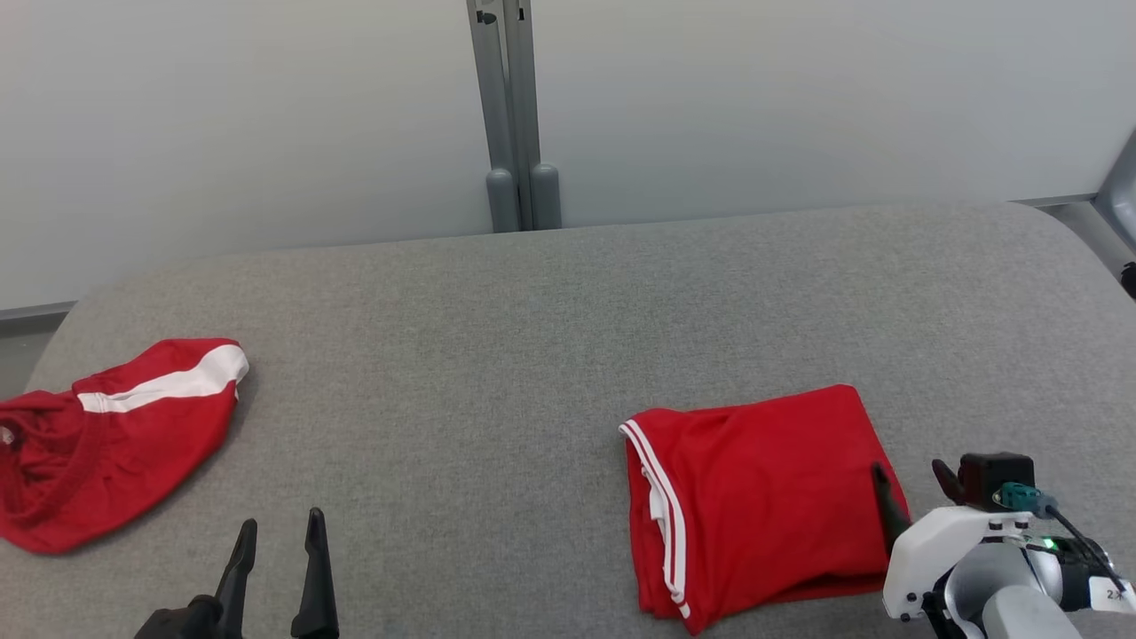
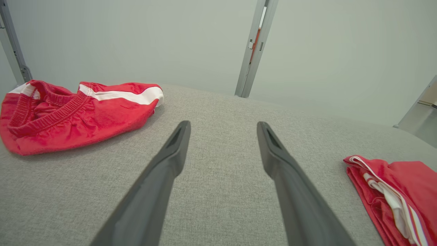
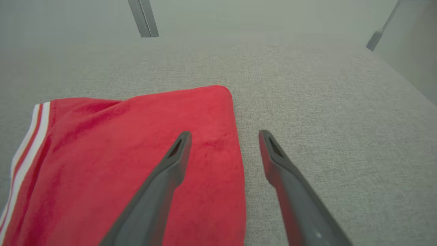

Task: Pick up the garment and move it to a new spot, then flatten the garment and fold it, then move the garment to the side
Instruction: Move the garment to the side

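Folded red garment (image 1: 754, 497): flat on desk (image 1: 497, 355), right side | right end effector (image 3: 224, 135): released, fingers astride its right edge | left end effector (image 1: 281, 519): released, over desk | crumpled red garment (image 1: 115, 444): far left

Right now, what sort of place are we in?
Probably a lab test cell for garment folding: grey fabric-covered table, plain pale wall panels with a metal post, a folded red garment and a crumpled red garment.

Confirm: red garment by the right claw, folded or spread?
Folded. The red garment lies in a compact rectangle on the table, layered edges with white trim stacked along one side. Right claw open over its right edge.
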{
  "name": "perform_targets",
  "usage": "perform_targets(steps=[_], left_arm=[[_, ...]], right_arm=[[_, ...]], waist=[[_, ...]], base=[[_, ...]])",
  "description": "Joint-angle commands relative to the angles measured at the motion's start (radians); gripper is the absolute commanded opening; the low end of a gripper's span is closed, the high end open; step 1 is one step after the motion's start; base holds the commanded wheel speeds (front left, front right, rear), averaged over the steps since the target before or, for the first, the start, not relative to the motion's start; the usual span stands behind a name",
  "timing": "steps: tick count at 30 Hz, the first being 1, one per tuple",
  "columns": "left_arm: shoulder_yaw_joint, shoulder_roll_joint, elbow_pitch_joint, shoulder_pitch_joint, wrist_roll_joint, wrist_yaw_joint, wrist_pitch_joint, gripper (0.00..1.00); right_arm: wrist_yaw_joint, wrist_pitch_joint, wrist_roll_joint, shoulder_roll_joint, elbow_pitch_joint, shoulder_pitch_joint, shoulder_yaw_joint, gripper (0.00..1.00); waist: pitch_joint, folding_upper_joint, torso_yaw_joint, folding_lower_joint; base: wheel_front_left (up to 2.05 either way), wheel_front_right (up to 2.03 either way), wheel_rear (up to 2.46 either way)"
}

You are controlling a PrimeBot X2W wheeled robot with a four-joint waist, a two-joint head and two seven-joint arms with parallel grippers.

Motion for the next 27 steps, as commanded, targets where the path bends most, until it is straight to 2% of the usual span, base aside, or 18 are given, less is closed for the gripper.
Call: perform_targets(steps=[1,4,12,21,22,23,24,25,27], left_arm=[[-0.003,0.003,-0.003,-0.013,0.007,-0.005,0.0,1.0],[-0.012,0.003,-0.006,-0.02,0.01,-0.004,0.0,1.0],[-0.015,0.003,-0.009,-0.028,0.027,-0.006,0.0,1.0],[-0.02,0.003,-0.012,-0.029,0.035,-0.007,0.0,1.0],[-0.02,0.003,-0.012,-0.029,0.036,-0.007,0.0,1.0],[-0.021,0.003,-0.013,-0.03,0.036,-0.007,0.0,1.0],[-0.022,0.003,-0.014,-0.031,0.035,-0.007,0.0,1.0],[-0.023,0.003,-0.015,-0.033,0.034,-0.007,0.0,1.0],[-0.025,0.003,-0.019,-0.037,0.034,-0.007,0.0,1.0]], right_arm=[[-0.001,0.038,0.008,-0.006,0.02,-0.018,-0.008,1.0],[-0.001,0.104,0.028,-0.021,0.059,-0.046,-0.018,1.0],[-0.001,0.166,0.049,-0.025,0.163,-0.09,-0.033,1.0],[-0.001,0.279,0.029,-0.069,0.292,-0.103,0.048,1.0],[-0.001,0.286,0.033,-0.072,0.298,-0.109,0.056,0.82],[-0.001,0.29,0.036,-0.076,0.302,-0.115,0.063,0.39],[-0.001,0.293,0.037,-0.083,0.304,-0.122,0.078,0.15],[-0.002,0.292,0.039,-0.089,0.302,-0.127,0.087,0.0],[-0.002,0.292,0.038,-0.106,0.297,-0.143,0.114,0.0]], waist=[[0.015,0.0,0.014,0.0],[0.032,0.0,0.032,0.0],[0.066,0.0,0.07,0.0],[0.081,0.0,0.086,0.0],[0.082,0.0,0.086,0.0],[0.085,0.0,0.086,0.0],[0.089,0.0,0.086,0.0],[0.092,0.0,0.086,0.0],[0.103,0.0,0.083,0.0]], base=[[0.0,0.0,0.0],[0.0,0.0,0.0],[0.0,0.0,0.0],[0.0,0.0,0.0],[0.0,0.0,0.0],[0.0,0.0,0.0],[0.0,0.0,0.0],[0.0,0.0,0.0],[0.0,0.0,0.0]])
